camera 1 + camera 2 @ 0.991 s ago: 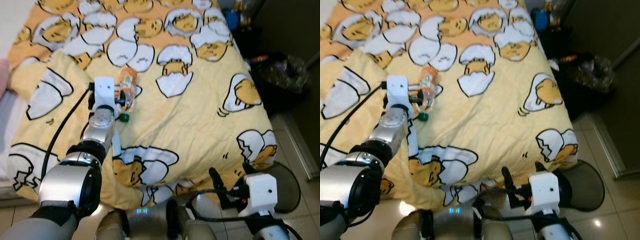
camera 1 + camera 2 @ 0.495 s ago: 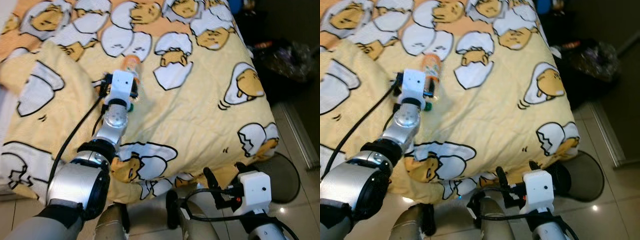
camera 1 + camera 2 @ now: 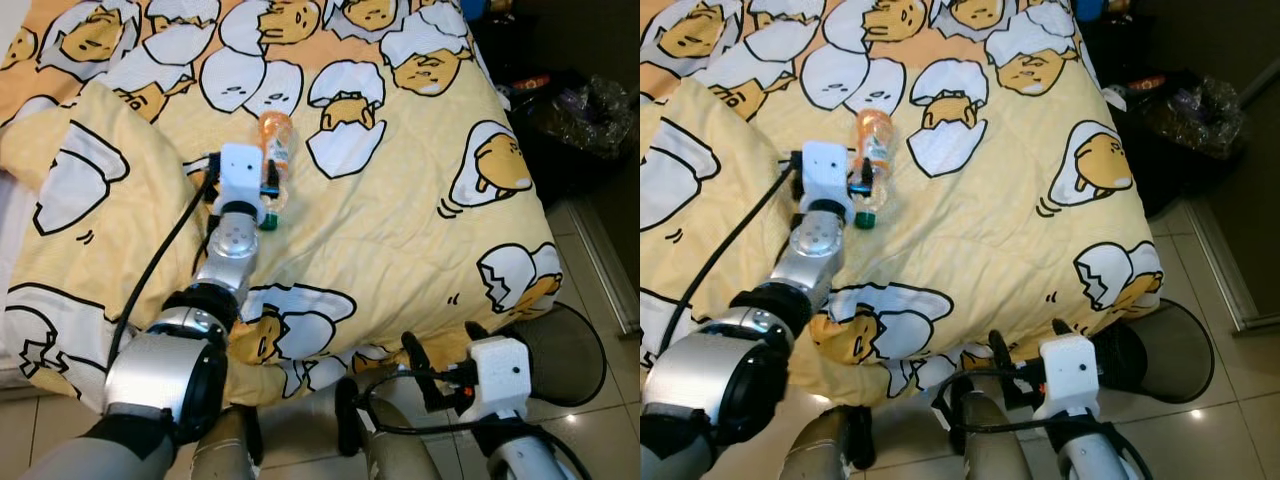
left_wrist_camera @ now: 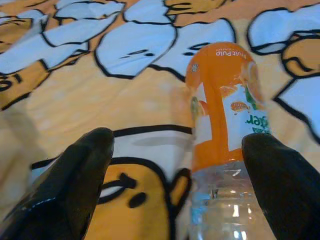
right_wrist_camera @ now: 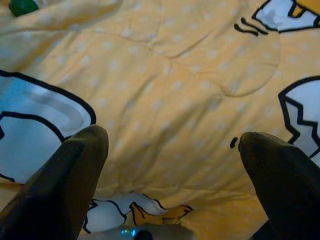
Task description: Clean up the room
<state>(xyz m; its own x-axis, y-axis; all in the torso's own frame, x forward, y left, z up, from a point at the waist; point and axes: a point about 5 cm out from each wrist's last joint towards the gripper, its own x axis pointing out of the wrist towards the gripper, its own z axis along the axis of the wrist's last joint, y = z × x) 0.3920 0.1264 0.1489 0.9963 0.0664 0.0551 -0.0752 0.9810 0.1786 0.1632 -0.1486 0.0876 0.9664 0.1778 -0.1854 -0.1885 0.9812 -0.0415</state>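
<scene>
Closing in, the left gripper [image 4: 175,165] now is right at the clear plastic bottle with orange label [image 3: 274,150], fingers wide apart, unclosed; grasp looks imminent; right gripper [image 5: 170,165] idles open.

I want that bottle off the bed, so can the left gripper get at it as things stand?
Probably yes. The left gripper is open right at the plastic bottle lying on the yellow blanket. One finger is beside the bottle, which sits off-centre, so a small sideways shift may be needed before closing.
</scene>
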